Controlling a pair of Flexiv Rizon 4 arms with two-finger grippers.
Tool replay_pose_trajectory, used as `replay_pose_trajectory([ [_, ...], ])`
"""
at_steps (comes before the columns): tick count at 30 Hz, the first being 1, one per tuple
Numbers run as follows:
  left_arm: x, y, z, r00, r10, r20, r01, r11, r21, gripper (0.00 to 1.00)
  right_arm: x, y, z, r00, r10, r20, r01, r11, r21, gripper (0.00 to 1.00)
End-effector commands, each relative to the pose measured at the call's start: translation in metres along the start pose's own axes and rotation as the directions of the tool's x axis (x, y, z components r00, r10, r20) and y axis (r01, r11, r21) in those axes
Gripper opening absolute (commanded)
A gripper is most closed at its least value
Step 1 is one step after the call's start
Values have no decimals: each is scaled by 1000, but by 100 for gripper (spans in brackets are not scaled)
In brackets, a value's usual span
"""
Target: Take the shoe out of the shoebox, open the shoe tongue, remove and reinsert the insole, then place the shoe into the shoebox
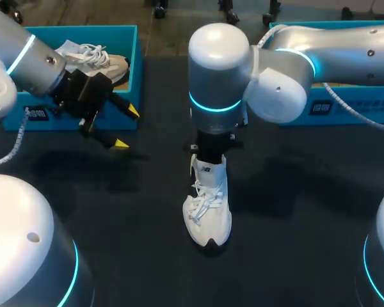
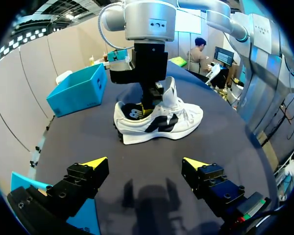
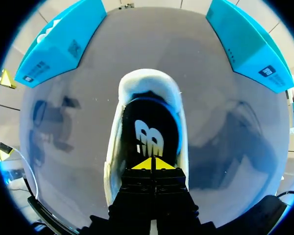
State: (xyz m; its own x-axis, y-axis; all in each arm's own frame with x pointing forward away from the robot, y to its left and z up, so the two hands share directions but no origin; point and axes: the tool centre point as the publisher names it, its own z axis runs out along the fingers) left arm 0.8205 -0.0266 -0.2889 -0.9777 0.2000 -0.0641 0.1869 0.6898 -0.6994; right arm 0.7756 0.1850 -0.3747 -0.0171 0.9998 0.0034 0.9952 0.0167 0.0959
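Observation:
A white shoe [image 1: 208,214] with black side marks stands on the dark table, toe toward the front edge. Seen from the left wrist, the shoe [image 2: 157,120] shows its side with its tongue [image 2: 170,95] pulled upright. My right gripper [image 3: 152,165] points straight down into the shoe's opening, shut, with its yellow tips down on the black insole [image 3: 149,122]. Whether it pinches the insole I cannot tell. My left gripper [image 1: 127,128] hangs open and empty in front of the left shoebox [image 1: 136,70], well apart from the shoe.
The left shoebox holds a second white shoe [image 1: 99,57]. Another blue shoebox [image 1: 345,105] stands at the back right, partly behind my right arm. Bare dark table lies around the shoe on both sides.

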Motion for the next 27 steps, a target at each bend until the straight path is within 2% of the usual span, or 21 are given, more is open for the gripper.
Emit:
replay_pose_trajectory([
  [1, 1, 0, 0, 1000, 0, 1, 0, 1000, -3, 100, 8, 2, 12, 1000, -12, 12, 12, 1000, 14, 0],
  [4, 1, 0, 0, 1000, 0, 1, 0, 1000, -3, 100, 8, 2, 14, 1000, -12, 15, 12, 1000, 19, 0],
  [14, 1, 0, 0, 1000, 0, 1, 0, 1000, -3, 100, 5, 7, -22, 996, -8, 89, 12, 999, -46, 0],
  [21, 1, 0, 0, 1000, 0, 1, 0, 1000, -3, 100, -1, 17, -15, 991, -24, 133, 39, 993, -110, 0],
  [27, 1, 0, 0, 1000, 0, 1, 0, 1000, -3, 100, -1, 25, 6, 986, -50, 158, 74, 987, -144, 0],
])
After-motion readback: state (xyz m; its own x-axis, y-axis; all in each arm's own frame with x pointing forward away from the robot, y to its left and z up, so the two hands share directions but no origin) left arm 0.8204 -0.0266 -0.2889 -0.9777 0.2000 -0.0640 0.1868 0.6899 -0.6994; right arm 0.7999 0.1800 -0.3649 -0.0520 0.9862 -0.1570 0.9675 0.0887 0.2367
